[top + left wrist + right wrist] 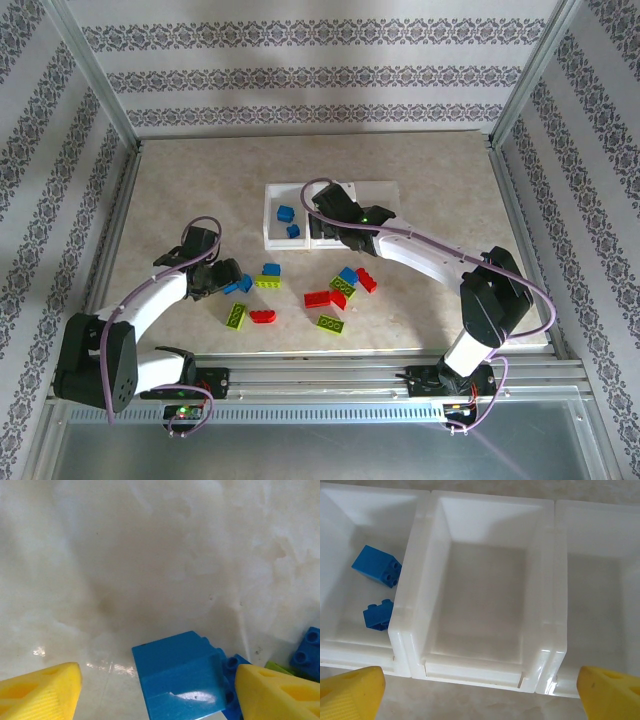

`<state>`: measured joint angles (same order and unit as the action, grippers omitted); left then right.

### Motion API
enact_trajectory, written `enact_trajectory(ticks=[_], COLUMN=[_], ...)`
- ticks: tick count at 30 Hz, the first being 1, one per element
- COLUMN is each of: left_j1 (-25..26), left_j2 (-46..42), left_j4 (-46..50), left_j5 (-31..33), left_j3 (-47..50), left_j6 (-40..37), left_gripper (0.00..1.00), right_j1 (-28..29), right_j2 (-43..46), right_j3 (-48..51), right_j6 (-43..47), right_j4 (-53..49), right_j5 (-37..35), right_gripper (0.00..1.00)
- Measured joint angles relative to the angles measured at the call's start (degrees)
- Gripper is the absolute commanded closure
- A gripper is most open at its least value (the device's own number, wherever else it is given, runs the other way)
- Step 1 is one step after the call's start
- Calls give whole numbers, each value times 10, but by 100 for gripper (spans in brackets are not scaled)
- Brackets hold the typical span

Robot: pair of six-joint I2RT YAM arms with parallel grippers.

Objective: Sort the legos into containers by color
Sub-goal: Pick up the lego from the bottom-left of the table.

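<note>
The yellow pads of the left jaws stand apart at the foot of the left wrist view. A blue brick lies on the bench between them, close against one pad, with bare bench showing between it and the other. The jaws are open around it and not yet gripping. The step in hand looks like the pick of this blue brick. The next move calls for the jaws to shut squarely on its sides, lift it, and carry it to the bin that already holds blue. A second blue brick and a sliver of lime brick lie just outside the pad that the first brick sits against, so a skewed close could nudge them. The right jaws are spread wide and empty, poised over the near wall of the containers. The middle bin lies straight ahead of them and is bare, while the bin off to one side holds two blue legos. The left wrist view gives the fit of brick to pads, which the top view hides under the arm, and the right wrist view gives the bins' contents. The top view adds the whole spread: loose legos in red, lime and blue lie between the two pairs of jaws, so most of the sorting looks undone.
</note>
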<state>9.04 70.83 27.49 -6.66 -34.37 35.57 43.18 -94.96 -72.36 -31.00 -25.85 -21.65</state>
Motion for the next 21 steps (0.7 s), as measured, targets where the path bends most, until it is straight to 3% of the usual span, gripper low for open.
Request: enact_trajectory(ticks=[10,16,21], left_j1=[0,0,0], left_j2=[-9,-9,-9], left_j4=[20,27,32], left_j5=[32,39,36], left_j3=[0,0,2], left_j6=[-2,-2,-2], left_gripper=[38,21,20], right_j1=[0,0,0], right_j2=[0,0,0], right_j3=[0,1,8], right_j6=[-4,-6,-8], right_j4=[0,0,0], right_j5=[0,0,-2], right_gripper=[2,2,2])
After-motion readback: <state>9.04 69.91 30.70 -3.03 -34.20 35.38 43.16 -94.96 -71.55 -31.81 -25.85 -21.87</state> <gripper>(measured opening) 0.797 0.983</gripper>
